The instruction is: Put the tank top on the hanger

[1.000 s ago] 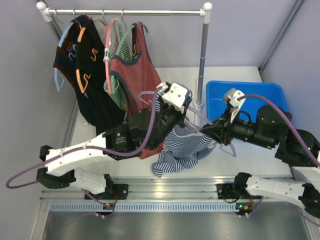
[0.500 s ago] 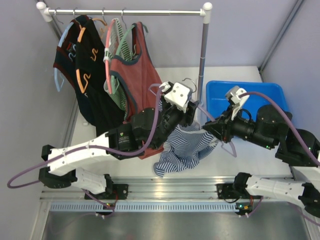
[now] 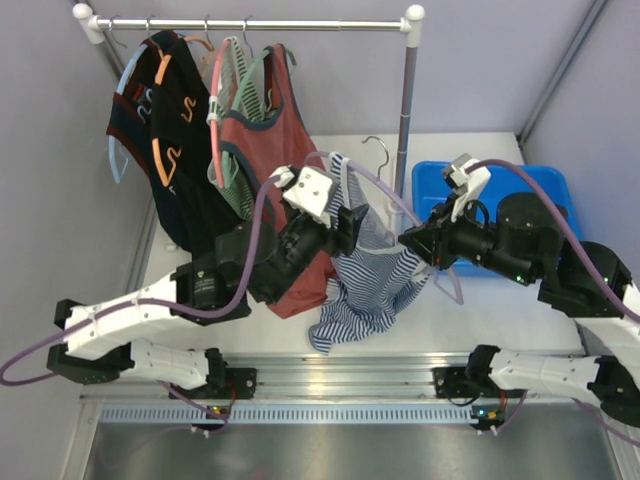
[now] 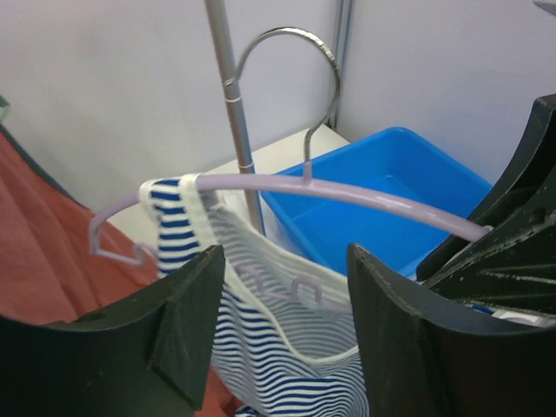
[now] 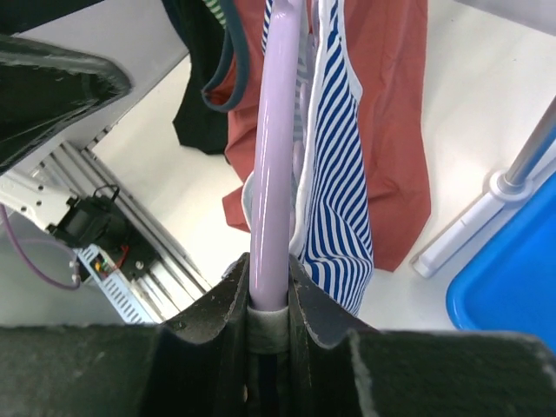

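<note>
Tank top (image 3: 375,275) hung off the hanger (image 3: 385,195) in the middle of the overhead frame, above the surface (image 3: 480,320). Its striped body was bunched and sagging toward the lower centre. Through the left wrist camera I could see one white-trimmed strap looped over the lilac arm at the frame's left, near the notched tip. The tank top (image 4: 252,287) dropped from there, and the hanger (image 4: 347,193) was bare from the hook out to the right edge.

My right hand (image 3: 415,240) was clamped on that bare end. In its own view the right hand (image 5: 268,278) pinched the lilac bar (image 5: 276,130) between both fingers, and the striped cloth (image 5: 334,174) hung just beside it. My left hand (image 3: 345,225) sat just left of the cloth with its fingers wide apart and nothing in them. The strap and the top's neckline lay directly ahead of the gap.

The hanger's long axis ran from upper left to lower right overhead, ending in the right hand. I judged the second strap was not yet on. The left hand was the nearer one to gather it, working toward the held end. The blue bin (image 3: 530,185) and rack pole (image 3: 405,120) stood close behind.
</note>
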Motion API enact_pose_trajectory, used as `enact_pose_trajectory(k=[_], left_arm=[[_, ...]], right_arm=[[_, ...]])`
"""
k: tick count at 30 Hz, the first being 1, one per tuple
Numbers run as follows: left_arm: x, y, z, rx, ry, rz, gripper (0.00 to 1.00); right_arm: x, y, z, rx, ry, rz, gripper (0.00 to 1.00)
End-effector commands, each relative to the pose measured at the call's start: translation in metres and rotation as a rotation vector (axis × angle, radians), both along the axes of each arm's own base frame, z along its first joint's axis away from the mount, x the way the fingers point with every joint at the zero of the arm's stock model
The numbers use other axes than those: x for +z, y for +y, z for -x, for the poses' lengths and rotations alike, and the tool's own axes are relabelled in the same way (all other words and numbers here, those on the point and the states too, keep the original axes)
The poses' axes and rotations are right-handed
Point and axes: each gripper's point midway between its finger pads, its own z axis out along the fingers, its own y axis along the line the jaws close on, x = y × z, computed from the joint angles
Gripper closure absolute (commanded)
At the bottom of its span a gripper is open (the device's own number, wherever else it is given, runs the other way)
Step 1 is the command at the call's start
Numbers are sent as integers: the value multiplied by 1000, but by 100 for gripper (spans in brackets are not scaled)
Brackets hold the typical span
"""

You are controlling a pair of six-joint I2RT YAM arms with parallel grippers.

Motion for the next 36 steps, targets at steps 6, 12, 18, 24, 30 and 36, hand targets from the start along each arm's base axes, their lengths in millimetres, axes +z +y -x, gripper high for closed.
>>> enact_pose_trajectory(k=[6, 12, 18, 24, 30, 36], left_arm=[[28, 61, -2, 115, -7, 101, 32], [43, 84, -4, 163, -22, 131, 33], [53, 100, -4, 185, -36, 146, 33], [54, 110, -1, 178, -33, 151, 33], [49, 121, 2, 172, -20, 170, 34], [45, 131, 4, 175, -5, 165, 35]], right_arm=[[74, -9, -27, -171, -76, -104, 100], [89, -4, -48, -261, -68, -70, 100], [100, 7, -70, -293, -64, -67, 100], [101, 19, -94, -308, -38, -50, 100], [99, 27, -119, -347, -40, -65, 100], [114, 30, -143, -389, -113, -101, 100]])
